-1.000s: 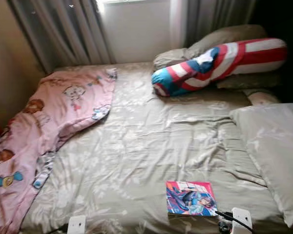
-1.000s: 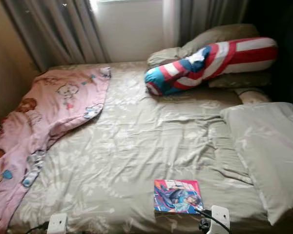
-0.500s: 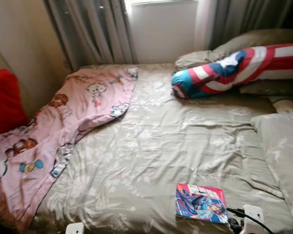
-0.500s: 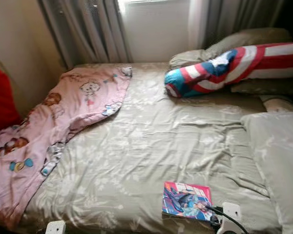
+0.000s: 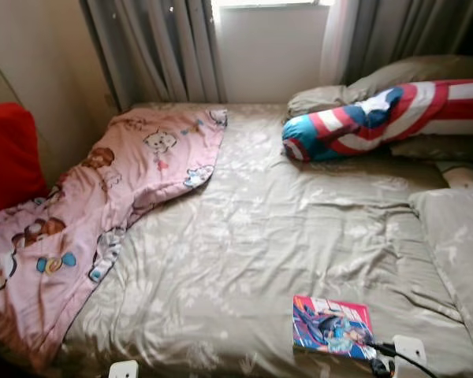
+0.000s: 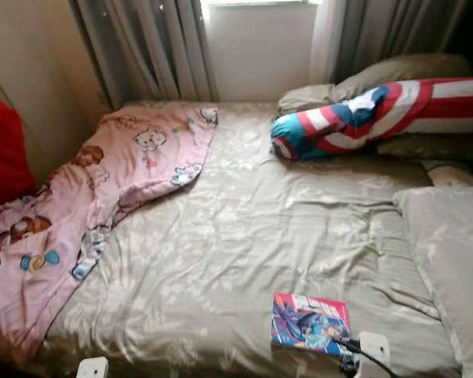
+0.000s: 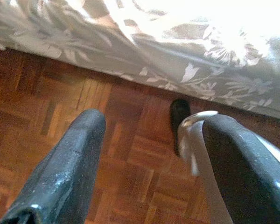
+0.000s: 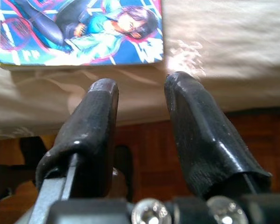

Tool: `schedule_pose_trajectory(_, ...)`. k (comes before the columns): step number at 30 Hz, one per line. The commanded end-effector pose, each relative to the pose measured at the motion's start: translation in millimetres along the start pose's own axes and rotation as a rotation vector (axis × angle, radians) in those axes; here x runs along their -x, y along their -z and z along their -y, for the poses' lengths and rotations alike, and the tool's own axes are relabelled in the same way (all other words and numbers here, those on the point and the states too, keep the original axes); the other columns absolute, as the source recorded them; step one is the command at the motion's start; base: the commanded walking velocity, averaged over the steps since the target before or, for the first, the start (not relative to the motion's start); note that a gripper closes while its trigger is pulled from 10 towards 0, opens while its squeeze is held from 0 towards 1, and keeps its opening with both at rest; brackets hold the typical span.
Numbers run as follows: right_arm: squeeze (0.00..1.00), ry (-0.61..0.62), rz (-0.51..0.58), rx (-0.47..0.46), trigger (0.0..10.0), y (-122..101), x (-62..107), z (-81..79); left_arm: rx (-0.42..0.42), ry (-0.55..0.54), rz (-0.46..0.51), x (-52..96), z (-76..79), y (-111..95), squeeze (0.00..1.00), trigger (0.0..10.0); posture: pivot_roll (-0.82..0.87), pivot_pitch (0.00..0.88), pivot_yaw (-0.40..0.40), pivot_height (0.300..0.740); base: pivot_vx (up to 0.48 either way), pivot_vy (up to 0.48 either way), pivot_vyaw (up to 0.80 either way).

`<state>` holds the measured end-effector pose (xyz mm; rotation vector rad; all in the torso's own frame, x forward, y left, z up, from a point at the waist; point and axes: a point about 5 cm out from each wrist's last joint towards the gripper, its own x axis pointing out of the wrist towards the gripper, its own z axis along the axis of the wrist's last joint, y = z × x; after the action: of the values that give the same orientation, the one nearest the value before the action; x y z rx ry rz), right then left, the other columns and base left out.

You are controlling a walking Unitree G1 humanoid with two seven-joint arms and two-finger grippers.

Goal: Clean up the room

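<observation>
The right pincer point(image 8: 140, 88) hangs at the bed's point(image 5: 244, 236) near edge, fingers parted narrowly and empty, just short of the comic book point(image 8: 79, 30). The left pincer point(image 7: 149, 140) gapes wide over parquet floor point(image 7: 60, 112). Farther off lie a pink blanket point(image 5: 102, 197) and striped bolster point(image 5: 378, 118).

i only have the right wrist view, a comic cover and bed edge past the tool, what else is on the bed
Observer: Along the bed's left side lies a pink cartoon blanket, partly hanging off the edge.
Operator: anything near the headboard end
Observer: A striped red, white and blue bolster rests against grey pillows below the curtains.
Operator: where's the left tool
Observer: The left tool hangs open over parquet floor beside the bed skirt, holding nothing.
Operator: and the comic's spot on the bed
Observer: The comic book lies flat by the near edge, toward the right; the right tool is open just short of it.
</observation>
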<state>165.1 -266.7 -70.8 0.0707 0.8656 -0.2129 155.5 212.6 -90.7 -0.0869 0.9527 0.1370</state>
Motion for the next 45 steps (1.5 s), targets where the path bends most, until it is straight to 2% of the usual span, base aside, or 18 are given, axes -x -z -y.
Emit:
schedule_pose_trajectory(1,0.00,-0.013,0.005,0.016,10.0,-4.2,-1.6,-2.7,0.005,-0.022,-0.012,0.6,-5.3,0.9,0.00,10.0,-0.16,0.000,0.002,0.740,0.000,0.281,0.00)
schedule_pose_trajectory(7,0.00,0.002,0.024,0.021,10.0,-8.1,-1.6,0.2,0.014,-0.022,-0.012,0.0,-3.2,0.2,0.00,10.0,-0.14,0.000,-0.003,0.740,0.000,0.286,0.00)
schedule_pose_trajectory(11,0.00,-0.009,0.021,0.014,10.0,-7.5,-4.7,-15.3,0.018,-0.027,-0.010,-0.2,-5.6,-1.8,0.00,10.0,-0.14,0.000,0.007,0.740,0.000,0.288,0.58)
schedule_pose_trajectory(16,0.00,-0.008,0.008,-0.014,10.0,-0.1,-3.6,-19.0,0.013,-0.029,-0.011,-0.3,-7.2,-3.3,0.00,10.0,-0.15,0.000,0.022,0.740,0.000,0.289,0.28)
schedule_pose_trajectory(41,0.00,-0.014,0.009,0.021,10.0,-2.9,-4.7,-21.7,0.020,-0.028,-0.002,-1.2,-7.5,-7.5,0.00,10.0,-0.13,0.000,0.020,0.740,0.000,0.289,0.00)
schedule_pose_trajectory(45,0.00,-0.015,0.010,0.017,10.0,-3.3,-5.0,-22.5,0.020,-0.029,-0.002,-1.2,-7.8,-7.8,0.00,10.0,-0.13,0.000,0.021,0.740,0.000,0.291,0.75)
